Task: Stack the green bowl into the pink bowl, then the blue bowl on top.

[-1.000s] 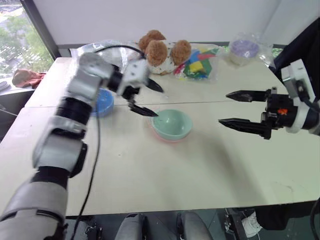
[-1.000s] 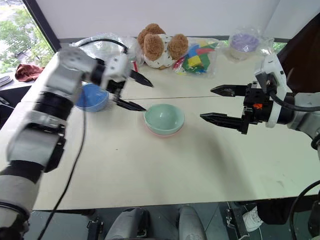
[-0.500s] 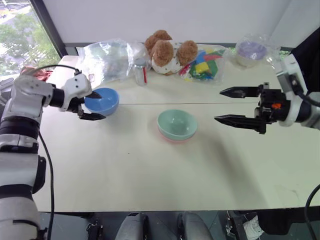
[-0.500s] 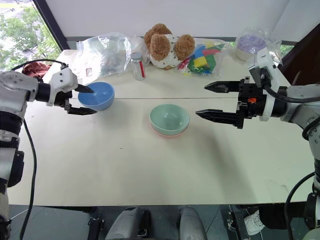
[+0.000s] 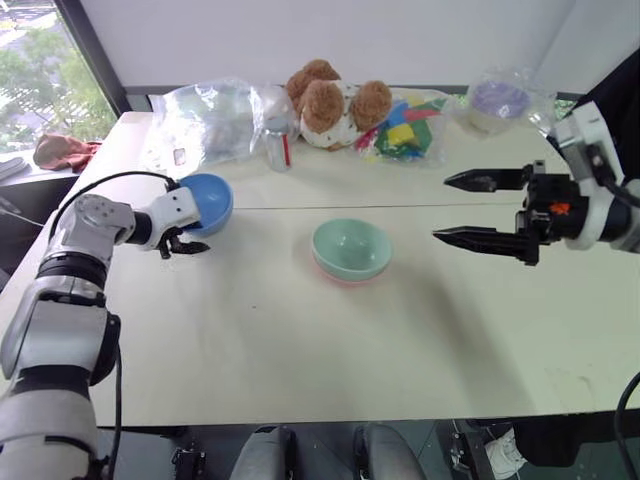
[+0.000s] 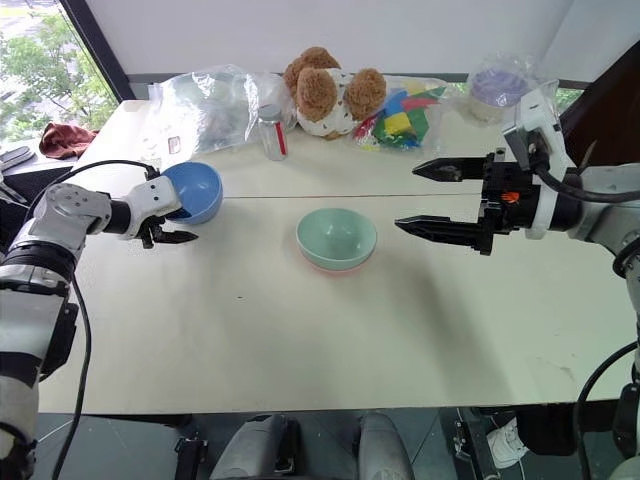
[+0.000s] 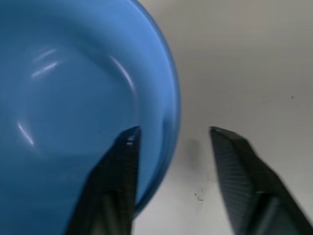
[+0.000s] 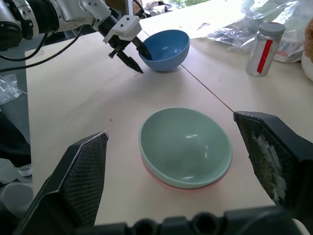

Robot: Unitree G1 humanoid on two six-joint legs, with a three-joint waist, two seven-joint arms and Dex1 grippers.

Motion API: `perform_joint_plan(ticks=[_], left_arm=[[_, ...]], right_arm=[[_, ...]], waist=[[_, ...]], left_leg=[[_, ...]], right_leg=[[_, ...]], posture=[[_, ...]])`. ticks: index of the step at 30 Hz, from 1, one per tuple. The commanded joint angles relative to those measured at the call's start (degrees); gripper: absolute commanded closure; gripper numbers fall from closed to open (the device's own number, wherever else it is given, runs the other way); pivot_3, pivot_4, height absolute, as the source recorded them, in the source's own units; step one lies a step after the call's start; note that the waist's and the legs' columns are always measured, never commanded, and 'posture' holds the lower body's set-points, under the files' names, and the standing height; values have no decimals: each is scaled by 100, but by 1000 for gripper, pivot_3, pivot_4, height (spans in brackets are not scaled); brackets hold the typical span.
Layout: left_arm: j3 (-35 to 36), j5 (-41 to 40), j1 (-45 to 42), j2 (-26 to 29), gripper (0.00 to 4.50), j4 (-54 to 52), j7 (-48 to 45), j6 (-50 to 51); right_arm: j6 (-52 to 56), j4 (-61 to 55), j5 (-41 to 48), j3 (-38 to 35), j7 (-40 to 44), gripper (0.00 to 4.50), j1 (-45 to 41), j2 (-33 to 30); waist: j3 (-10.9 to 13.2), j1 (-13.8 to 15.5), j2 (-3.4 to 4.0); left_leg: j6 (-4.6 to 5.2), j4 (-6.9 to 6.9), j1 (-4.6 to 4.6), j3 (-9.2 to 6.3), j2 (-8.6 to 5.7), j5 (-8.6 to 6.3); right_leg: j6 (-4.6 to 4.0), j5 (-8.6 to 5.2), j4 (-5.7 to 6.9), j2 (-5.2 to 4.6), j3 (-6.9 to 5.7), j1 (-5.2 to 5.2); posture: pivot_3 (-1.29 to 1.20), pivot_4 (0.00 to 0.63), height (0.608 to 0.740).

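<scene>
Left of the green bowl [image 5: 350,248], well apart from it, your left gripper [image 6: 168,222] has swung over from the nested pair to the blue bowl [image 6: 193,191]. One finger [image 7: 120,171] sits inside the near wall, the other outside with a gap showing; the jaws have narrowed, but you cannot tell yet whether they clamp the rim. Green bowl already sits in the pink bowl [image 8: 161,178], whose rim peeks out beneath. So step one looks done and the blue pickup is starting. Right of the green bowl, your right gripper [image 5: 478,208] hangs above the table, fingers wide apart, empty.
</scene>
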Motion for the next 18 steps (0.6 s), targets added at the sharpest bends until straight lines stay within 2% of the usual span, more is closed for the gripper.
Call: perform_joint_plan(ticks=[1,6,11,18], left_arm=[[54,69,-355,-21,3803,-58,-5,-287],[239,-340,-801,-351,3803,-320,-1090,-356],[242,-1082,-1270,-1049,3803,-1256,-2653,15],[-976,-2526,-1299,-1434,3803,-2905,-2831,752]], right_arm=[[-7,-163,74,-257,-34,0,-5,-126],[-49,-133,36,-267,-40,0,19,-153],[-60,-167,3,-340,-80,0,95,-193],[45,-368,91,-611,-238,0,323,-248]], waist=[[0,11,0],[0,20,-2],[1,14,-3],[0,-41,0]], left_leg=[[0,0,0,0,0,0],[0,1,-2,3,-2,0],[0,4,-4,6,-2,0],[-1,0,-1,5,4,0]], right_leg=[[1,1,0,0,0,0],[3,2,-2,1,-2,0],[4,2,-3,1,-2,0],[4,2,-2,0,6,-1]], posture=[[0,150,740],[0,150,740],[0,150,740],[0,150,740]])
